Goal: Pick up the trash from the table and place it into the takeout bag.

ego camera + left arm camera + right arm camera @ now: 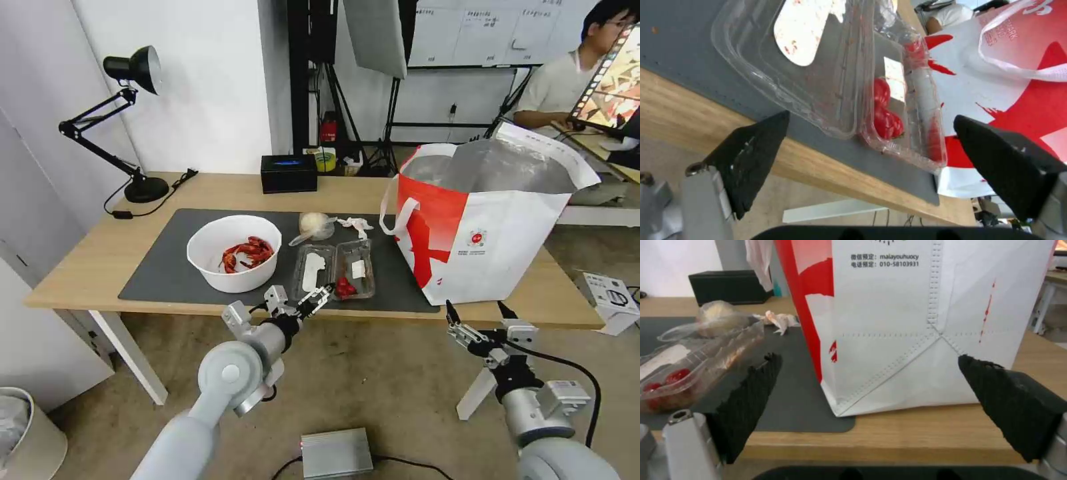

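Note:
On the table's (87,267) dark mat stands a white bowl (233,261) of red crayfish shells. Beside it lies an open clear clamshell tray (333,268) (818,66) (693,360) holding red bits. Behind the tray lie a clear bag with a pale lump (315,225) (720,318) and a crumpled tissue (353,225) (778,319). The takeout bag (480,220) (1018,50) (907,323) stands upright and open on the right. My left gripper (300,299) (871,117) hovers open at the table's front edge, just before the tray. My right gripper (477,312) (869,357) is open in front of the bag, above table height.
A black tissue box (288,173) (726,286) and a black desk lamp (133,120) stand at the back of the table. On the floor are a silver box (337,453), a white carton (610,300) and a bin (20,433).

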Tool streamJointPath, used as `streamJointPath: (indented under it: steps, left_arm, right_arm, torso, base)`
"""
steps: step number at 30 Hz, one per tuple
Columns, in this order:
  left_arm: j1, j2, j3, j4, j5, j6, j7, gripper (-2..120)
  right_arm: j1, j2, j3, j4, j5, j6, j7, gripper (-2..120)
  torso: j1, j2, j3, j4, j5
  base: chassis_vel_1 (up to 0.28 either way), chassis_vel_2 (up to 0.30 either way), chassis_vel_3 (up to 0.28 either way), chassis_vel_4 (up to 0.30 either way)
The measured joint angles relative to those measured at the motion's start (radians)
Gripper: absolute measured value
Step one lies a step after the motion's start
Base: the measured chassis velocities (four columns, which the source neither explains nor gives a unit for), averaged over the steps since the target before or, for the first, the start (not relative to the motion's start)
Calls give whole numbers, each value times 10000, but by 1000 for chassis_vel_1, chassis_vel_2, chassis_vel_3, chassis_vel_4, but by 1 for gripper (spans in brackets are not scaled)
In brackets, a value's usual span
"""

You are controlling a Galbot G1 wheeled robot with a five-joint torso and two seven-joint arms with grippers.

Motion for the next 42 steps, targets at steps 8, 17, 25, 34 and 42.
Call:
streamJointPath:
  steps: [8, 17, 25, 34, 42]
  left_arm:
    - [-42, -17, 4, 54, 106, -15, 138, 100]
    - [2, 59, 29, 144, 488, -338, 650, 100]
    - [-23, 16, 191, 370, 1189, -738, 1242, 100]
    - [0, -76, 428, 536, 1969, -1095, 2122, 100]
    - [-118, -183, 619, 633, 2535, -1393, 2675, 100]
  right_arm:
    - [122, 0, -126, -156, 0, 6, -4, 100]
    - [145, 6, -143, -269, -1, 60, -10, 100]
    - [158, 60, -212, -332, -12, 95, -23, 100]
    - [193, 91, -244, -422, -18, 140, -34, 100]
    - [197, 137, -267, -478, -28, 197, -47, 100]
  torso:
    - [0, -1, 3, 0, 0]
    - [1, -1, 3, 1, 0]
    - [2, -1, 3, 0, 0]
    - [2, -1, 3, 0, 0]
    - [2, -1, 3, 0, 0]
  base:
    - [0, 0, 0, 0]
    - [0, 0, 0, 0]
    - [0, 0, 0, 0]
    - [0, 0, 0, 0]
    - [0, 0, 0, 0]
